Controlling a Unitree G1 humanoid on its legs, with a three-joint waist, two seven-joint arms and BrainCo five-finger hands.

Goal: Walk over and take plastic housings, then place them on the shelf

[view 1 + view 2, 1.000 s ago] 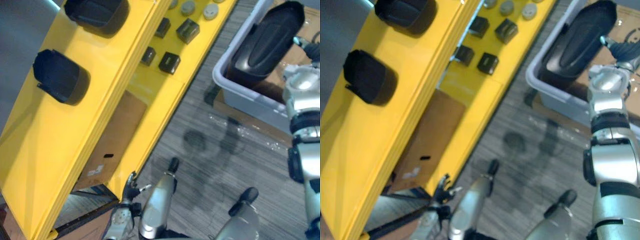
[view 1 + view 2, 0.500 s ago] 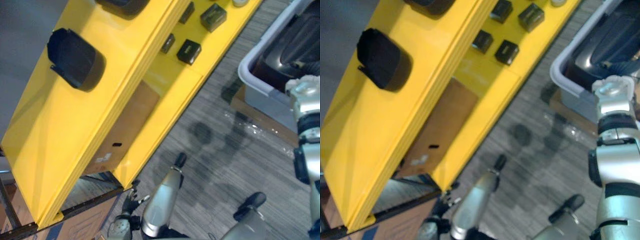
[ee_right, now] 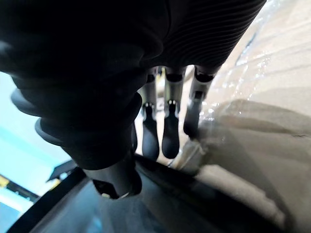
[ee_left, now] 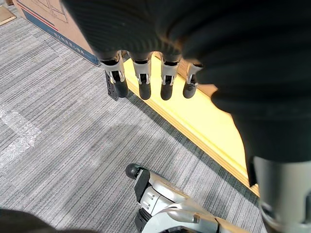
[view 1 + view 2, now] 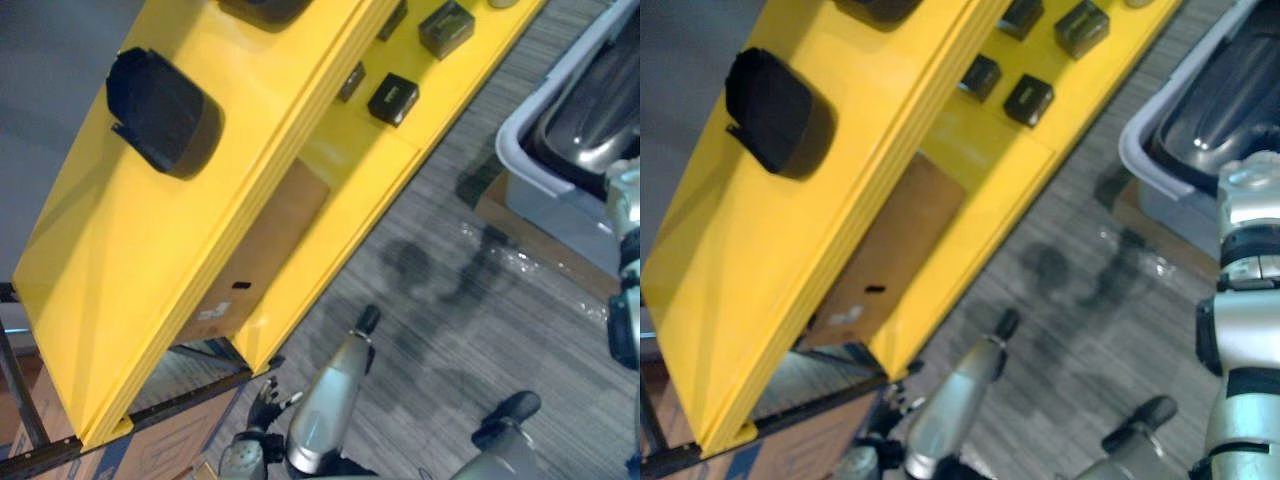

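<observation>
Left eye view: the yellow shelf is smooth painted sheet metal with a stepped front lip. Two matte black housings, rounded-corner shells, already sit on its upper level. The next housing lies in the grey bin. It is glossy, long and domed, so I judge it slippery and better gripped across an edge than over the crown. The left hand hangs low by the shelf's corner.

Right eye view: small black blocks, square and hard-edged, sit on the lower level, with a brown cardboard box beneath. The step in hand looks like the pick from the bin. The lift should go straight up to clear the bin's rim before turning to the shelf.

Left wrist view: the left hand's fingers hang straight in a loose row above the ribbed grey carpet floor, with nothing in them.

Right wrist view: the right hand is at the glossy housing. Its fingers run straight and close together past the shell's dark rim, with the thumb apart on the near side. They are not curled round it. The thumb and fingers should close firmly on the rim before any lift.
</observation>
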